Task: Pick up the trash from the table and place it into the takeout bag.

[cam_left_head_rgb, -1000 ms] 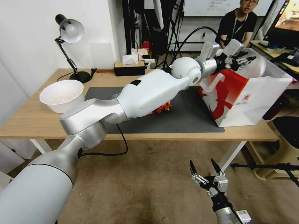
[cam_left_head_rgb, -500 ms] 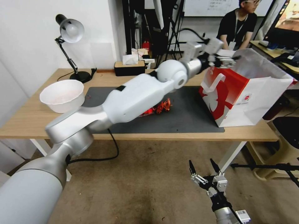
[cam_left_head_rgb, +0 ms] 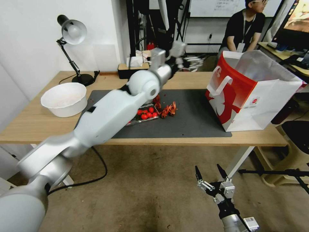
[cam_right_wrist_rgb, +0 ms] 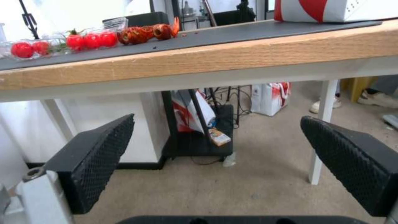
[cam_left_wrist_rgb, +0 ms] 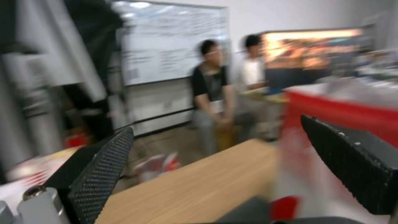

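Now the left gripper (cam_left_head_rgb: pixel 190 59) hangs over the table's (cam_left_head_rgb: pixel 35 124) far edge, fingers (cam_left_wrist_rgb: pixel 104 174) spread and empty, the bag (cam_left_head_rgb: pixel 254 96) off to one side of them. Trash (cam_left_head_rgb: pixel 167 110) and a white bowl (cam_left_head_rgb: pixel 63 99) lie below and nearer the robot. Reaching down, the forearm could sweep the tomatoes (cam_left_head_rgb: pixel 146 114) away. The right gripper (cam_left_head_rgb: pixel 210 174) waits released below the table.

1. To your left stands a plain white wall (cam_left_head_rgb: pixel 29 48).
2. A black desk lamp (cam_left_head_rgb: pixel 72 35) with a silver shade stands at the far left.
3. A dark tissue box (cam_left_head_rgb: pixel 133 69) sits near the far middle.
4. Tan carpet (cam_left_head_rgb: pixel 145 190) covers the near floor.
5. A whiteboard (cam_left_head_rgb: pixel 209 8) hangs on the far wall.
6. A lit screen (cam_left_head_rgb: pixel 299 19) glows far right.
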Robot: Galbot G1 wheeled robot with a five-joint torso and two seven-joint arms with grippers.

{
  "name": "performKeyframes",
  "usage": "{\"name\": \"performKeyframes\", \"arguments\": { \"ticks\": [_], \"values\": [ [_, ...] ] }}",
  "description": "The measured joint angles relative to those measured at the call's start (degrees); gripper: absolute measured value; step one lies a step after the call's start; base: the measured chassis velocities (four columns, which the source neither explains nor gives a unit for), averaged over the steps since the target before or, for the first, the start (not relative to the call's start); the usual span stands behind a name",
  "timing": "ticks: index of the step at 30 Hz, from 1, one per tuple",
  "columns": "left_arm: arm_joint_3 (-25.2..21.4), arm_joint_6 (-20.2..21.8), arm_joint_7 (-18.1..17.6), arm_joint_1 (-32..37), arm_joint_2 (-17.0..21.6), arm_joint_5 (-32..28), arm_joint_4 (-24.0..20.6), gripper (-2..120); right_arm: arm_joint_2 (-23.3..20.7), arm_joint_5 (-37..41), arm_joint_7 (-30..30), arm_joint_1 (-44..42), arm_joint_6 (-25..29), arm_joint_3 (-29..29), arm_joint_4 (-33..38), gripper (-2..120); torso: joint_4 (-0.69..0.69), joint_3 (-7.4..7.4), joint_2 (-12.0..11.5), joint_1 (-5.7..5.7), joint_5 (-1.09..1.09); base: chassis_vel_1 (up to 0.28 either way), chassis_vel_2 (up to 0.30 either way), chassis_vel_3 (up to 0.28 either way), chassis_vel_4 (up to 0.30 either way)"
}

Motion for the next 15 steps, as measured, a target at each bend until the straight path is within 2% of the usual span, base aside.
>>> {"name": "performKeyframes", "arguments": {
  "ticks": [3, 4, 7, 8, 9, 11, 12, 15],
  "values": [
    [-4.64, 3.93, -9.35, 6.12, 3.45, 4.03, -4.95, 100, 0.07, -0.05, 0.01, 0.02, -0.03, -0.07, 0.0, 100, 0.01, 0.0, 0.0, 0.0, 0.0, 0.0, 0.0, 0.0, 0.0],
    [-4.64, 3.93, -9.35, 6.12, 3.45, 4.03, -4.95, 100, 0.07, -0.05, 0.01, 0.02, -0.03, -0.07, 0.0, 100, 0.01, 0.0, 0.0, 0.0, 0.0, 0.0, 0.0, 0.0, 0.0],
    [-7.58, 6.32, -17.61, 10.87, 7.13, 11.13, -8.94, 100, 0.09, -0.14, 0.01, 0.07, -0.04, -0.13, 0.0, 100, 0.02, 0.0, 0.0, 0.0, 0.01, 0.0, 0.0, 0.0, 0.0],
    [-7.58, 6.32, -17.61, 10.87, 7.13, 11.13, -8.94, 100, 0.09, -0.14, 0.01, 0.07, -0.04, -0.13, 0.0, 100, 0.02, 0.0, 0.0, 0.0, 0.01, 0.0, 0.0, 0.0, 0.0],
    [-8.43, 6.59, -19.51, 12.65, 8.36, 12.94, -10.23, 100, 0.11, -0.17, 0.01, 0.1, -0.04, -0.21, 0.0, 100, 0.02, 0.0, 0.01, 0.0, 0.0, 0.0, 0.0, 0.0, 0.0],
    [-10.44, 6.62, -21.1, 16.19, 10.41, 14.78, -12.73, 100, 0.14, -0.23, 0.01, 0.16, -0.06, -0.36, -0.01, 100, 0.01, 0.0, 0.01, 0.01, 0.01, 0.0, 0.0, 0.0, 0.0],
    [-10.44, 6.62, -21.1, 16.19, 10.41, 14.78, -12.73, 100, 0.14, -0.23, 0.01, 0.16, -0.06, -0.36, -0.01, 100, 0.01, 0.0, 0.01, 0.01, 0.01, 0.0, 0.0, 0.0, 0.0],
    [-15.76, 6.47, -21.06, 23.5, 13.66, 16.58, -16.54, 100, 0.18, -0.3, 0.01, 0.19, -0.09, -0.55, -0.01, 100, 0.0, 0.0, 0.01, 0.01, 0.0, 0.0, 0.0, 0.0, 0.0]
  ]
}}
